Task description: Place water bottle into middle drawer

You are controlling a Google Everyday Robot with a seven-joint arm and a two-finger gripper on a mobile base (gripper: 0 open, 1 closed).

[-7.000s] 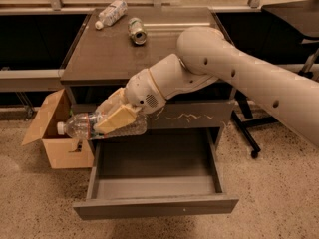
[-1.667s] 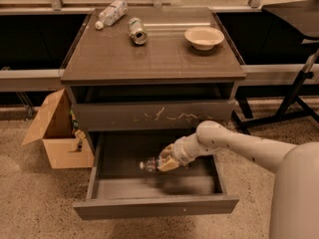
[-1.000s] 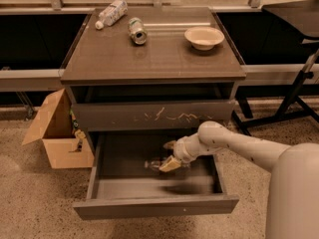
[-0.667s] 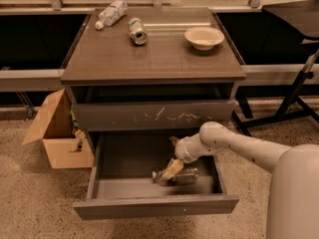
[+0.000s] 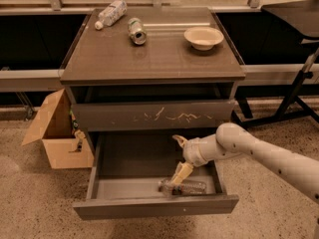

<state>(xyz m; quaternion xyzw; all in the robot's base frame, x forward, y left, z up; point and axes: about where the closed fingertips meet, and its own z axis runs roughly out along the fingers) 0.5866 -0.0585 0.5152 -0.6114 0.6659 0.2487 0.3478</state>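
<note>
The water bottle (image 5: 182,187) lies on its side on the floor of the open middle drawer (image 5: 128,159), close behind its plain front panel (image 5: 154,206). My gripper (image 5: 179,157) is inside the drawer, just above the bottle. It is open, with one finger pointing up and the tan lower finger (image 5: 181,173) pointing down at the bottle's left end. I cannot tell if that finger touches the bottle. The white arm reaches in from the right.
On the cabinet top lie a shorter bottle (image 5: 112,13), a metal can (image 5: 137,31) and a cream bowl (image 5: 203,37). The shut drawer front above has white scratches (image 5: 164,116). A cardboard box (image 5: 54,134) stands to the left, a black stand (image 5: 297,86) to the right.
My gripper carried the bottle from beside the cabinet down into the drawer, then opened. The bottle has come to rest nearer the drawer's front, and the gripper is now much lower than at first.
</note>
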